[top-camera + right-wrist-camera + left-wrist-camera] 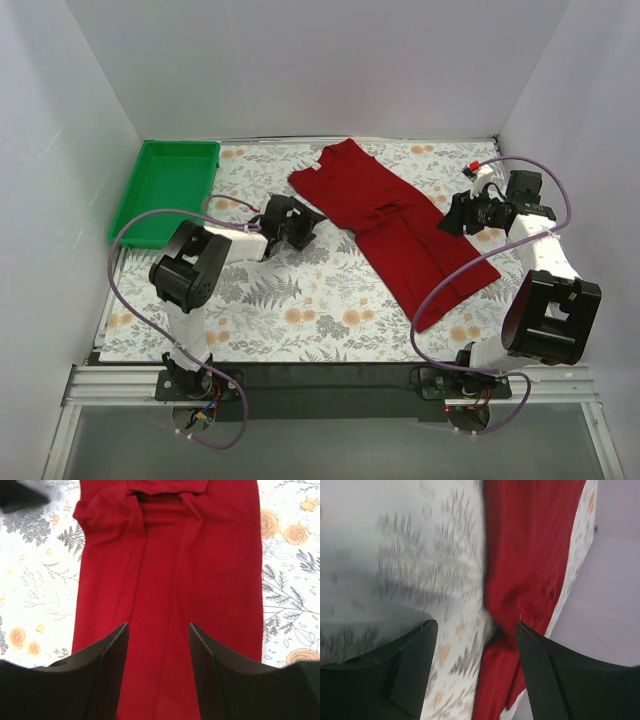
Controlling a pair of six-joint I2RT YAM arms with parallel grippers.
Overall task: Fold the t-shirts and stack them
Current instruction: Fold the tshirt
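Note:
A dark red t-shirt (395, 225) lies on the flowered table cover as a long narrow strip, running diagonally from the back middle toward the front right. My left gripper (305, 225) stands open just left of the strip's upper half. In the left wrist view the t-shirt (530, 555) has its edge between the open left gripper (476, 625) fingers, and nothing is gripped. My right gripper (452, 217) is at the strip's right edge. In the right wrist view the right gripper (157, 626) hangs open over the t-shirt (170, 570), holding nothing.
A green tray (165, 190) sits at the back left corner. White walls close in the table on the left, back and right. The flowered table cover (300, 300) lies bare in front of the shirt. Purple cables loop beside both arms.

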